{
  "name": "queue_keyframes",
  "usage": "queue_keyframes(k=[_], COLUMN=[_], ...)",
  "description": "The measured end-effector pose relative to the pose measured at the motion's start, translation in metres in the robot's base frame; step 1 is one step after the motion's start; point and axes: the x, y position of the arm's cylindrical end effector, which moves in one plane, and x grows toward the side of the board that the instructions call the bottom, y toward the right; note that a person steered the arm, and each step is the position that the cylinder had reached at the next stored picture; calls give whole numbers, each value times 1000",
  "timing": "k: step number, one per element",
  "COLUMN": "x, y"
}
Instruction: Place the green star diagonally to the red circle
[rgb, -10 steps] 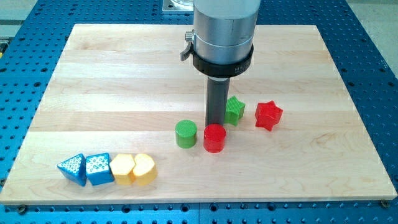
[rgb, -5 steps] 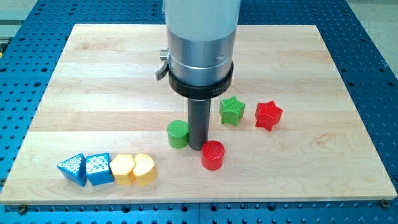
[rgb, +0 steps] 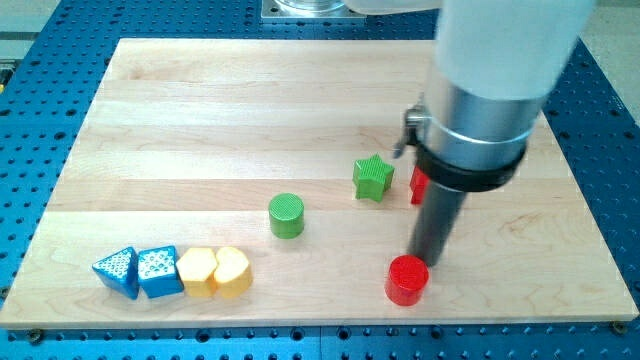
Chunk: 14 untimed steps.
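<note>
Your green star (rgb: 373, 178) sits on the wooden board (rgb: 180, 120) a little right of centre, upright and free on every side. Down and to the view's right of it lies the red circle (rgb: 407, 279), near the board's bottom edge, well apart from the star. My tip (rgb: 427, 263) stands at the circle's upper right edge, touching it or just beside it; you cannot tell which from this angle. There is no gripper here to be wide, narrow or holding: the arm ends in a plain dark rod, and it carries nothing.

Just right of the star you can see a sliver of a red block (rgb: 418, 185), mostly hidden behind the rod and its metal collar, so its shape cannot be made out. The rod itself rises between that block and the circle.

To the view's left of the star, slightly lower, is the green cylinder (rgb: 286, 215), standing alone. Far off at the bottom left a row of four blocks touch side by side: a blue triangle (rgb: 117, 271), a blue block (rgb: 158, 271) and two yellow blocks (rgb: 196, 272) (rgb: 233, 271).
</note>
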Motion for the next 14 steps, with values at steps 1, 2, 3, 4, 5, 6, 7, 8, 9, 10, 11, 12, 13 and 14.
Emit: queue_keyframes(k=[1,2,3,4,5,6,7,8,9,10,11,12,13,14], x=[-14,-46,-109,-162,-174,-161,-130,-96,-87,-85,-50,-43,-44,-85], y=[27,68,107,91,34,-9,-43,-64,-74,-96,-118,-118,-117,-115])
